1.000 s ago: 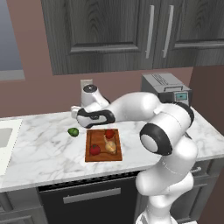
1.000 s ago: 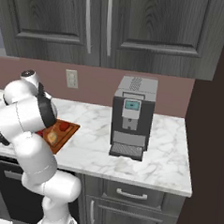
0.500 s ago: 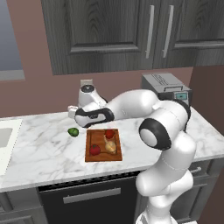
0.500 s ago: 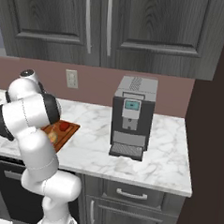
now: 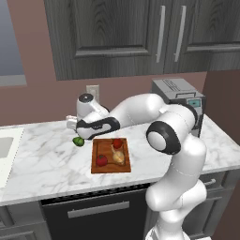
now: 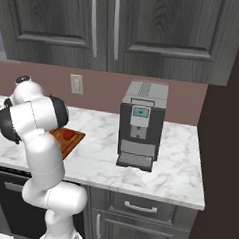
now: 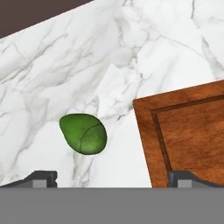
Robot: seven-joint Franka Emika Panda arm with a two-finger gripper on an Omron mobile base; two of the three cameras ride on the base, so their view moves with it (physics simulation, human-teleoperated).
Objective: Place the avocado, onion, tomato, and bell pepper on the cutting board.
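The green avocado (image 5: 78, 141) (image 7: 84, 133) lies on the marble counter just left of the cutting board (image 5: 95, 169) (image 7: 183, 131) (image 6: 73, 144). On the board sit the tan onion (image 5: 119, 157) and two red items (image 5: 117, 143) (image 5: 101, 160), the tomato and the bell pepper; I cannot tell which is which. One red item (image 6: 68, 134) also shows past the arm in the right base view. My gripper (image 5: 74, 129) (image 7: 113, 179) hovers above the avocado, open, with nothing between its fingertips (image 7: 41, 177).
A coffee machine (image 5: 180, 96) (image 6: 140, 125) stands on the counter to the right of the board. A sink edge (image 5: 4, 145) is at the far left. A wall outlet (image 5: 93, 90) and dark cabinets are behind.
The hand has moved a little left and down toward the avocado. The gripper stays open; the vegetables on the board have not moved.
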